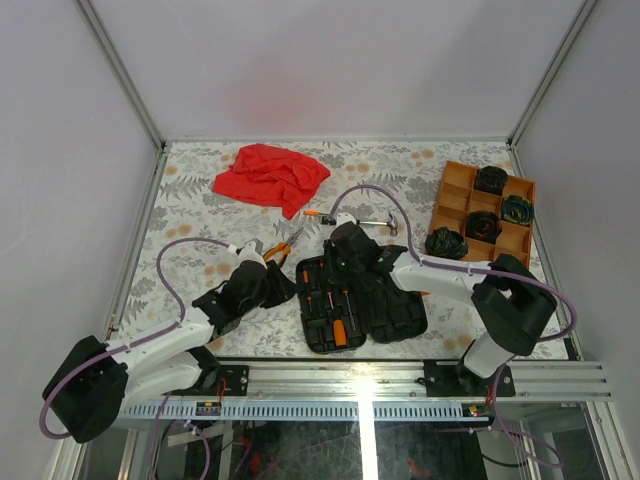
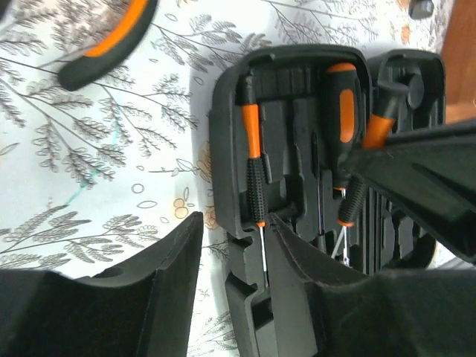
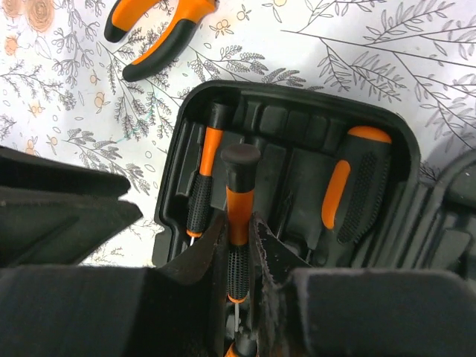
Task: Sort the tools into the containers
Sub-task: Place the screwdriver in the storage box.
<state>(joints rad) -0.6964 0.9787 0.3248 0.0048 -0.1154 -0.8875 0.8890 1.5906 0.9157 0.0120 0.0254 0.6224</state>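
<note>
Right of and beyond the open black tool case [image 1: 390,315], the orange tray [image 1: 460,200] is holding dark coiled bundles [image 1: 483,224]. Over the case, the right gripper [image 3: 238,245] is clamping a slim screwdriver [image 3: 239,201]. At the case's left edge, the left gripper [image 2: 230,253] is gaping empty. Beyond the case, a hammer [image 1: 378,222] and pliers [image 1: 283,243] are lying. Inside it, a fat screwdriver [image 3: 357,186] is sitting slotted.
</note>
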